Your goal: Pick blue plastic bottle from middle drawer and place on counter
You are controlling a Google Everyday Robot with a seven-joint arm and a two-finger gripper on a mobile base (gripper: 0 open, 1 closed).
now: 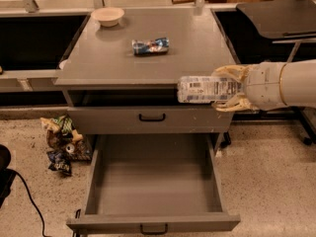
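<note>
My gripper comes in from the right and is shut on the blue plastic bottle. The bottle lies on its side in the fingers, label showing, level with the front edge of the counter at its right front corner. The middle drawer stands pulled wide open below, and nothing shows inside it. The shallower handled drawer above it is closed.
A crumpled blue-and-white drink can lies mid-counter. A small pale bowl sits at the counter's back left. Several snack packets lie on the floor left of the cabinet. A dark table stands at the right.
</note>
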